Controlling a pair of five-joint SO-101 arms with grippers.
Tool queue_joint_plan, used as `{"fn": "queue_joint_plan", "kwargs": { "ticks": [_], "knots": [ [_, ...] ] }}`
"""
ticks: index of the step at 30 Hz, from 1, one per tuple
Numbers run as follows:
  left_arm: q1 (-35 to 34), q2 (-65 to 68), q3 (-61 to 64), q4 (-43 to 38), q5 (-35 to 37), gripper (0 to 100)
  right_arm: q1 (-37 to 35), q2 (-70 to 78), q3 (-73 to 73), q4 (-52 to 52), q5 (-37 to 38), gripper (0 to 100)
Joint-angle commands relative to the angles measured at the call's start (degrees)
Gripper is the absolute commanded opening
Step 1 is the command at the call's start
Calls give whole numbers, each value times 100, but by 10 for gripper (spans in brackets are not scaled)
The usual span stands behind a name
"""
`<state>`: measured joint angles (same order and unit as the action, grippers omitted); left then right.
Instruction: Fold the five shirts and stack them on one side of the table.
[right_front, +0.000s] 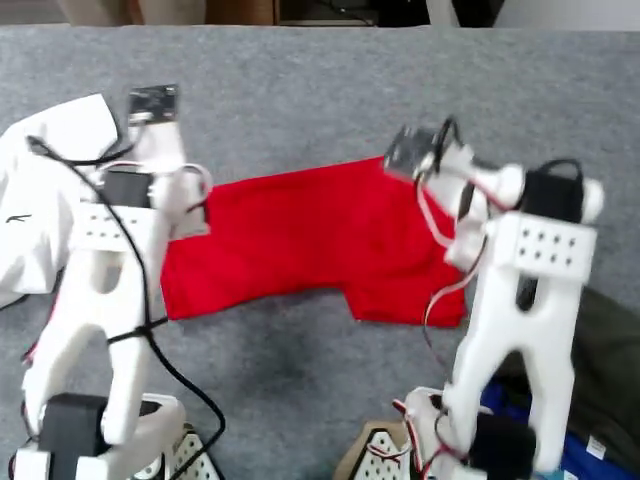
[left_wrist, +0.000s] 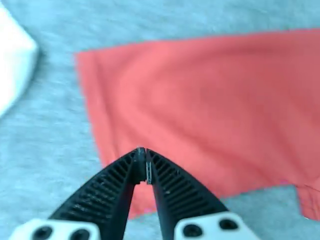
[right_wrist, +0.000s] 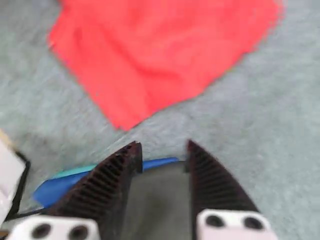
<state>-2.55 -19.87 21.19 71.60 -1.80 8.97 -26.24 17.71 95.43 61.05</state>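
Note:
A red shirt (right_front: 300, 235) lies flat across the middle of the grey table, folded into a wide band with one sleeve sticking out toward the front. My left gripper (left_wrist: 141, 165) is shut and empty, hovering over the red shirt (left_wrist: 210, 105) near its left end. My right gripper (right_wrist: 162, 152) is open and holds nothing; it hangs above the table just off the red shirt's (right_wrist: 160, 55) right front corner. The left arm (right_front: 110, 260) stands at the shirt's left end and the right arm (right_front: 525, 260) at its right end.
A white shirt (right_front: 40, 200) lies at the table's left side, also seen as white cloth (left_wrist: 12, 70). A dark shirt (right_front: 610, 350) and a blue one (right_front: 590, 450) lie at the front right, beneath the right gripper (right_wrist: 155, 200). Bare grey table (right_front: 300, 80) stretches behind the red shirt.

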Motion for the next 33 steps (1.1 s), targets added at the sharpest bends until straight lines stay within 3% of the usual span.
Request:
{"fn": "queue_joint_plan", "kwargs": {
  "ticks": [1,7,13,19,33],
  "knots": [
    [-985,-233,-123,62,-281,21,-13,-708,1376,-747,334,174],
    [-1855,-435,431,281,-695,20,-277,-1341,3363,-1899,325,138],
    [-2382,-1578,2066,-431,-844,20,-716,-1719,4382,-2426,176,196],
    [-2453,-2571,3068,-554,-993,21,-822,-1727,4470,-2435,176,203],
    [-2435,-2624,3165,-536,-1020,21,-1244,-1719,5262,-3209,149,204]
  ]
}}
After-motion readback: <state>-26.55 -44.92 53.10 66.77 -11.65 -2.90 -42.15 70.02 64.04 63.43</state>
